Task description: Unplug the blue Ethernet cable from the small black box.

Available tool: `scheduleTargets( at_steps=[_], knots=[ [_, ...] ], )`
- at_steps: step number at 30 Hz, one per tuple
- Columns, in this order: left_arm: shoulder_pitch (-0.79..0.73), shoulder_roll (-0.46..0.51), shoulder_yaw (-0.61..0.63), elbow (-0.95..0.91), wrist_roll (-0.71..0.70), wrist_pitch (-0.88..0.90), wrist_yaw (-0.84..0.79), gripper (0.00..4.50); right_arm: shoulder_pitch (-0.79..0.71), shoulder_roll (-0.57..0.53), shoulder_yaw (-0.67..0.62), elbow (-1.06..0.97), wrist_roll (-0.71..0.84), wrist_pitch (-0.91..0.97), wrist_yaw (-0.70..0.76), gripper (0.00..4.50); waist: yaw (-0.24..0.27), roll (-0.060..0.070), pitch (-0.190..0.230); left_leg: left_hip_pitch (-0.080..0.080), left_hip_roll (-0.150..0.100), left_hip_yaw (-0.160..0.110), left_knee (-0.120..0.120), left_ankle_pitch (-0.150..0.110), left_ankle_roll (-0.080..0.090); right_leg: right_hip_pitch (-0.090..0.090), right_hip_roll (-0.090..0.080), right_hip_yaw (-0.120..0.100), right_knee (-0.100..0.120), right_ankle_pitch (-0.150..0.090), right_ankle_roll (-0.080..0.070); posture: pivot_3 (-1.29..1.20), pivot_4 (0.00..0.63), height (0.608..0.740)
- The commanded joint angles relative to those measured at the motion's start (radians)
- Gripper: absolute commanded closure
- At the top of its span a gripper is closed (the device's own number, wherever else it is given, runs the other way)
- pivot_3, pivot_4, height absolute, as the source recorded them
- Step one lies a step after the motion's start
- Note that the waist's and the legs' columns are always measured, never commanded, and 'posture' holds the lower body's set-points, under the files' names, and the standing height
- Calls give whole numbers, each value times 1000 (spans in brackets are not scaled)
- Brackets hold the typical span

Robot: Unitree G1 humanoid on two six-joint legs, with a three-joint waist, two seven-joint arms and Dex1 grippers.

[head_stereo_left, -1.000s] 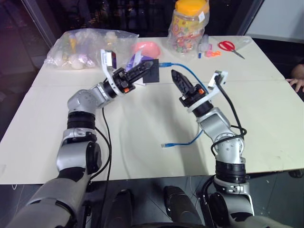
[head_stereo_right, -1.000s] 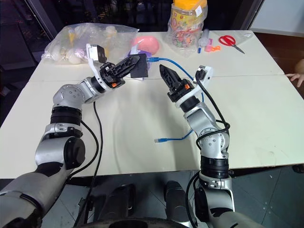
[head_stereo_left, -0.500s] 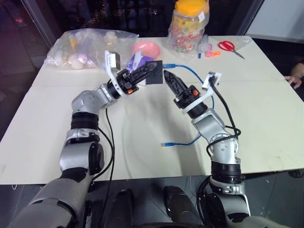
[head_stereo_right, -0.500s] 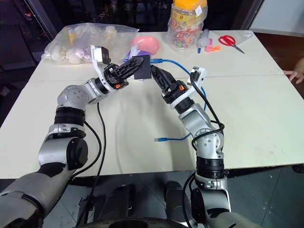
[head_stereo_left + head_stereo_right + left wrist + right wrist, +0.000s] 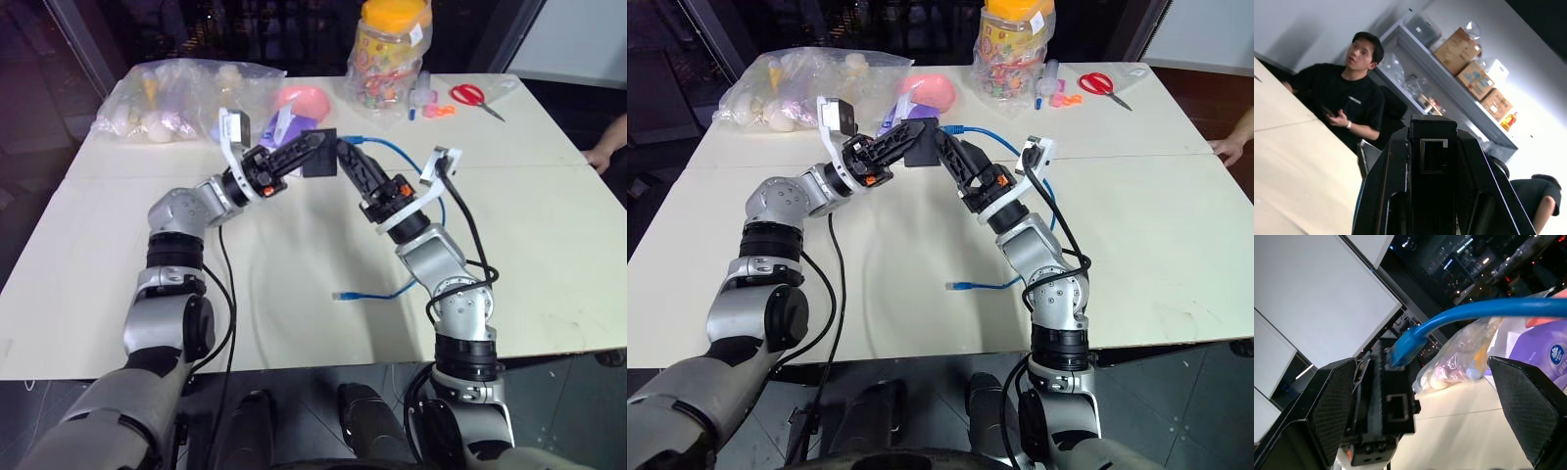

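progress: early, thin bright-blue Ethernet cable (image 5: 1415, 335) still plugged into small matte black box (image 5: 1386, 396) | left gripper (image 5: 315, 145) fingers clamp box, lifted above table (image 5: 294, 284) | right gripper (image 5: 1415, 396) fingers spread wide around plug | right: pinch plug, pull out

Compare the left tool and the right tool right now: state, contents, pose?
1. The left tool is shut on the small black box; the right tool is open and holds nothing.
2. The left tool carries the box clear of the table; the right tool's fingers straddle the blue Ethernet cable near its plug, apart from it.
Shared: both are raised and meet at the box.
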State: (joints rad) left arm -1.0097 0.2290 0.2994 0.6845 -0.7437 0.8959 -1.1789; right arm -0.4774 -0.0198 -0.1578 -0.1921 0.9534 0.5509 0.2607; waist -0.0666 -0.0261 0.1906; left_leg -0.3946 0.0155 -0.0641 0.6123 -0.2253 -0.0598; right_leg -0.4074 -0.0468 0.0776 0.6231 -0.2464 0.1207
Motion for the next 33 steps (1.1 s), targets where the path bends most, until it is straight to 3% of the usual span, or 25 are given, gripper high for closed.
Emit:
scheduleTargets(
  at_steps=[1,3,5,11,17,27,29,33],
  knots=[
    [5,-5,4,-57,-35,19,-1,3999,-27,13,-10,-9,14,-23,14,30,0,0,0,0,0,0,0,0,0,0,0,0,0,0,0,0,150,739],
    [11,-6,4,-70,-41,27,4,3999,-31,19,-15,-1,14,-27,16,30,0,0,0,0,0,0,0,0,0,0,0,0,0,0,0,0,150,739],
    [14,-8,4,-75,-44,31,8,3999,-33,22,-17,5,13,-30,17,862,0,0,0,0,0,0,0,0,0,0,0,0,0,0,0,0,150,739],
    [11,-15,9,-84,-52,29,26,3999,-24,35,-10,8,21,-19,20,3900,0,0,0,0,0,0,0,0,0,0,0,0,0,0,0,0,150,739],
    [11,-16,11,-85,-54,22,34,3999,-21,40,-15,14,19,-19,12,3900,0,0,0,0,0,0,0,0,0,0,0,0,0,0,0,0,150,739],
    [-29,97,43,17,-20,-63,32,3999,-21,-77,-185,50,45,-47,-31,3900,2,0,0,0,0,0,-1,0,0,0,0,0,-1,0,0,0,150,739],
    [-36,103,36,33,3,-105,46,3999,-23,-103,-205,63,36,-47,-30,3900,3,0,0,-1,0,0,-1,0,0,0,0,0,-2,0,0,0,150,739],
    [-21,8,-34,17,168,-422,196,3999,-65,-174,-227,228,-74,-43,-130,3900,21,0,0,-1,0,1,0,0,0,1,-1,0,-5,0,0,0,150,739]
  ],
)
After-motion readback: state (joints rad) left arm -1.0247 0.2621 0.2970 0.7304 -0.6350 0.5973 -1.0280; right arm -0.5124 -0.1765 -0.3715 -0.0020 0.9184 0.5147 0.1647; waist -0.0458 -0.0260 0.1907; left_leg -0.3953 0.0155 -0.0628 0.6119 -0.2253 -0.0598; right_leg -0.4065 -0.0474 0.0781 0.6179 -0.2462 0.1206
